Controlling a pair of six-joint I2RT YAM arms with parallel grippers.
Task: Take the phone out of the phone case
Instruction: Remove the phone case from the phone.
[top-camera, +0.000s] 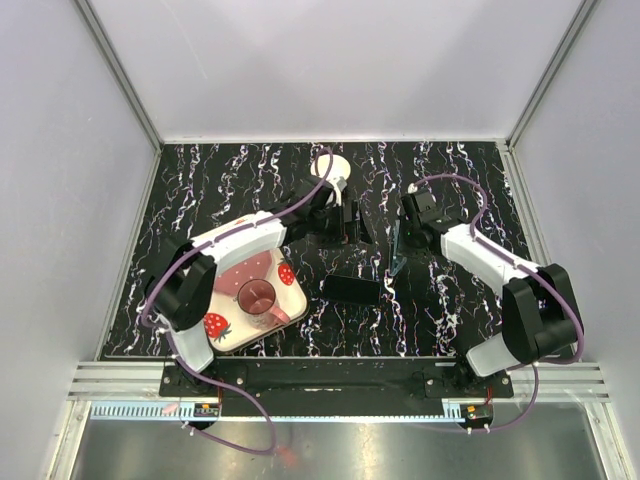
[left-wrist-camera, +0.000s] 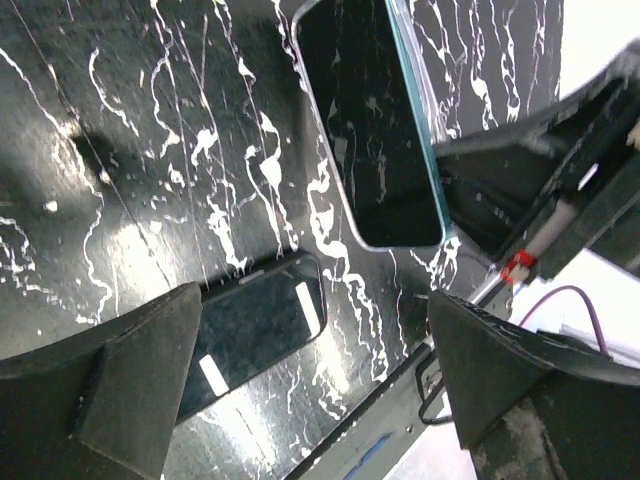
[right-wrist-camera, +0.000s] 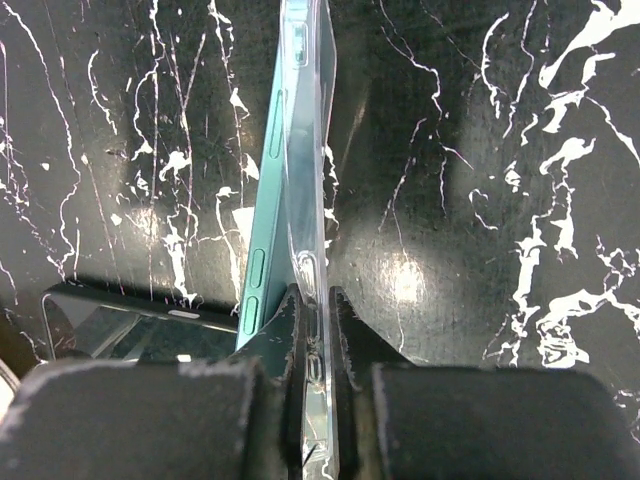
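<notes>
The phone (right-wrist-camera: 264, 190), teal-edged with a dark screen, is held on edge over the middle of the tabletop (top-camera: 220, 180). One side of it leans out of the clear case (right-wrist-camera: 305, 120), which is pinched between the closed fingers of the right end effector (right-wrist-camera: 312, 320). The left end effector (left-wrist-camera: 315, 350) hangs just beside it, fingers spread wide and holding nothing. Another dark phone (left-wrist-camera: 255, 325) lies flat nearby, with a strawberry tray (top-camera: 240, 335) carrying a pink cup (top-camera: 258, 297) under the left arm.
</notes>
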